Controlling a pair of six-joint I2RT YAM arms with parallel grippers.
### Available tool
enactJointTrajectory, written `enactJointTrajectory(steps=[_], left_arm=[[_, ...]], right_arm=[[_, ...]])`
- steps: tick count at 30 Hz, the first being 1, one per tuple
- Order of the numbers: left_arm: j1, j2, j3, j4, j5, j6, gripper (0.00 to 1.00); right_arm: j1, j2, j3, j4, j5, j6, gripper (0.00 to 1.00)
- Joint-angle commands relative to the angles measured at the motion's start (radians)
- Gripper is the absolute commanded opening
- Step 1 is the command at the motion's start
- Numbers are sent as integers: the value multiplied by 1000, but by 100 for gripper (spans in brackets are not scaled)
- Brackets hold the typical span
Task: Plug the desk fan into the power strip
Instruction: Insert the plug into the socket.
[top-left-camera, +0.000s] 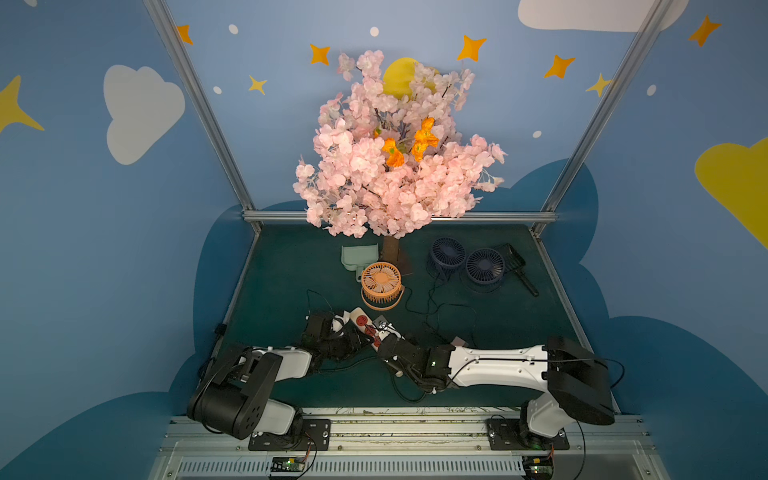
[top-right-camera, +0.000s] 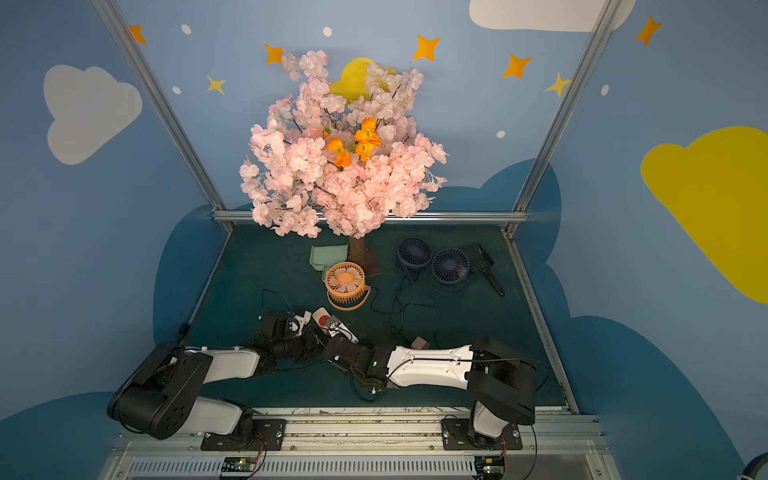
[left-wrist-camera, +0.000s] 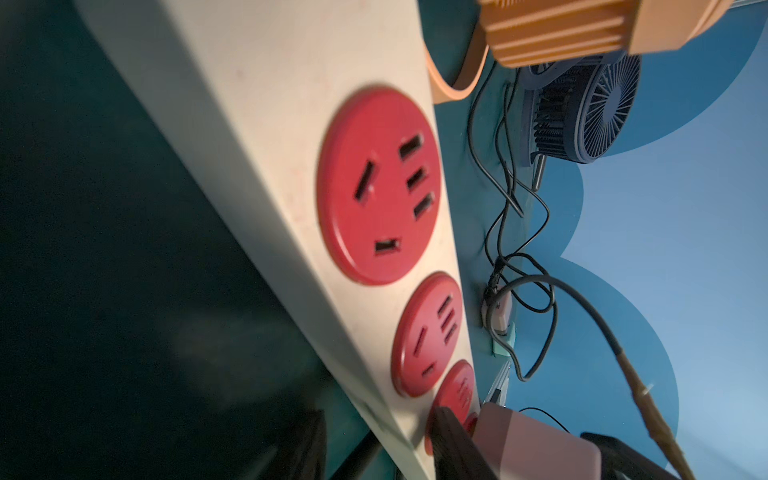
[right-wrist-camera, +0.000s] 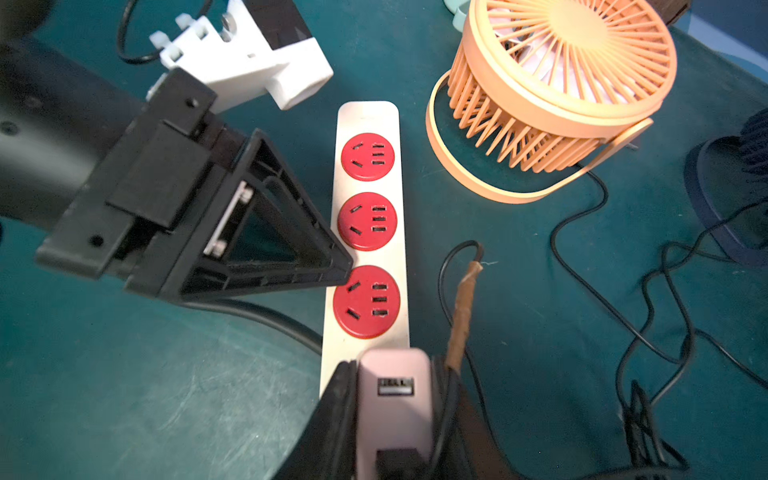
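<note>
Near the front of the green bench (top-left-camera: 291, 266), the power strip (right-wrist-camera: 370, 232) lies flat at a slant between the 2 arms, its far end close to the orange fan (top-left-camera: 381, 284). The right wrist view shows 3 red sockets free, with the 4th position hidden under a pink adapter (right-wrist-camera: 395, 399).

The right hand (right-wrist-camera: 395, 415) is closed on this pink adapter, a boxy block with a USB slot facing up and a black cable with a brown sleeve leaving beside it. The adapter sits over the near end of the strip; whether its pins are seated cannot be told. The left hand (right-wrist-camera: 332, 266) rests with its fingertips against the strip's edge between the 2nd and 3rd sockets, jaws narrow; whether it pinches the strip or only presses it cannot be told.

The strip looks like rigid plastic, light enough to skid on the cloth, so it probably needs bracing along its long sides while the plug is pushed. The adapter is hard and smooth-sided, best gripped across its 2 flat faces and pressed straight down. The thin cable is limp and may snag.
</note>
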Motion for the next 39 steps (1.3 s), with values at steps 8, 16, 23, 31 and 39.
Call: enactJointTrajectory(steps=[8,16,23,31,39], left_arm=[[-13,38,9,-36,12,15,45],[-14,47,18,-37,19,16,44],[-13,66,36,-47,36,33,44],[-16,79,53,-53,43,32,43],[-22,75,53,-66,47,36,42]], right_arm=[[9,184,-85,-440,-170,116,0],[32,197,-77,-459,-182,144,0],[42,208,-77,-463,-203,157,0],[45,229,-72,-475,-246,177,0],[38,243,-95,-460,-311,210,0]])
